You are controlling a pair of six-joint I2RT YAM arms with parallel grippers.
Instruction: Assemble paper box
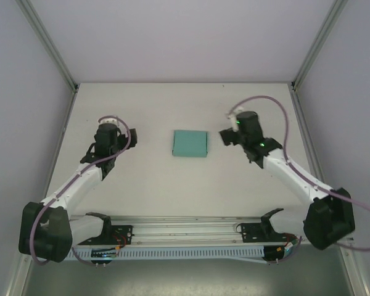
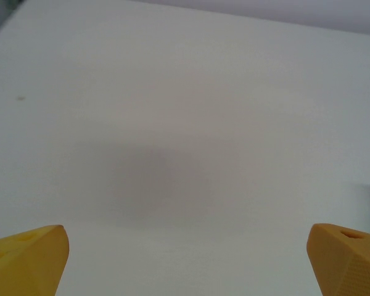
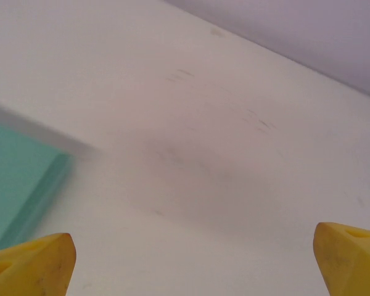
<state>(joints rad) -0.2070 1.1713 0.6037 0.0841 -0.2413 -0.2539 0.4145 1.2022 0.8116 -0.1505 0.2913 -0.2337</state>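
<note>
Looks like the folding is pretty much done. The paper box (image 1: 190,143) is seen closed up and lying flat in the middle of the table (image 1: 148,185), between the arms (image 1: 290,174) and touched by neither. The right gripper (image 1: 224,137) is moving fast above the table, to the right of the box, jaws spread wide, nothing pinched. The left gripper (image 1: 110,123) is well apart from it, also spread wide and empty. Any retreat is probably best done upward first, then back, so the box isn't nudged.

Count: one table, two arms, one box, two grippers, four yellow fingers (image 3: 31,265).
</note>
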